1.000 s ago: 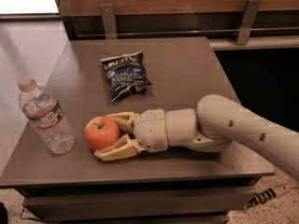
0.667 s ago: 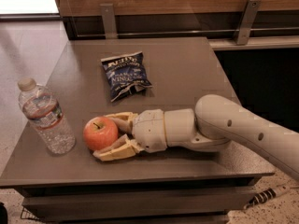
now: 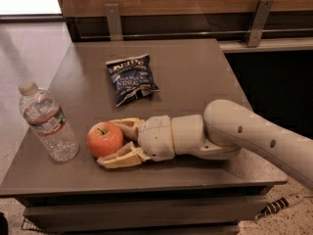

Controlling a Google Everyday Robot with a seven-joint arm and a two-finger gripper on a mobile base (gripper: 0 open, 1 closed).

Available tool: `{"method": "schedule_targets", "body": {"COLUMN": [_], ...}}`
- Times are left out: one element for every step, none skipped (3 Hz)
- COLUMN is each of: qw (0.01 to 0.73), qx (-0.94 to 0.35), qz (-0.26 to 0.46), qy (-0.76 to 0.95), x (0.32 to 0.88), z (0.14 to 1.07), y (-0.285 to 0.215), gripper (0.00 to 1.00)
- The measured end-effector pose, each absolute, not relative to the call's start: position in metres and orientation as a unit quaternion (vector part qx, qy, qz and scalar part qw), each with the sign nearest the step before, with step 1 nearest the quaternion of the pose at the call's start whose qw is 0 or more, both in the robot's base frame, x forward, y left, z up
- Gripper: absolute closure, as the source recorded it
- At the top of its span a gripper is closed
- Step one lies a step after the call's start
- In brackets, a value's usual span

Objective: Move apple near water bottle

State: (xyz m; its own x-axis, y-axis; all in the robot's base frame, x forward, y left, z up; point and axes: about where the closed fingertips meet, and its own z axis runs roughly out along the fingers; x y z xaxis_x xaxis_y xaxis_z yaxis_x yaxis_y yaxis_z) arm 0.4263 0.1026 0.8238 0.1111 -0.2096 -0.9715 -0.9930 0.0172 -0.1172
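Gripper (image 3: pixel 108 142) releases the apple (image 3: pixel 104 138) low on the table (image 3: pixel 195 77), just beside the water bottle (image 3: pixel 48 124). We judge placement nearly finished. Next: withdraw without nudging either.
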Motion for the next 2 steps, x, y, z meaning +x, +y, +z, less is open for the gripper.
{"method": "schedule_targets", "body": {"qw": [0.479,0.479], "qx": [-0.572,-0.572], "qz": [0.409,0.409], "qy": [0.526,0.526], "x": [0.4250,0.4250], "z": [0.8243,0.8243], "y": [0.1047,0.1047], "gripper": [0.00,0.00]}}
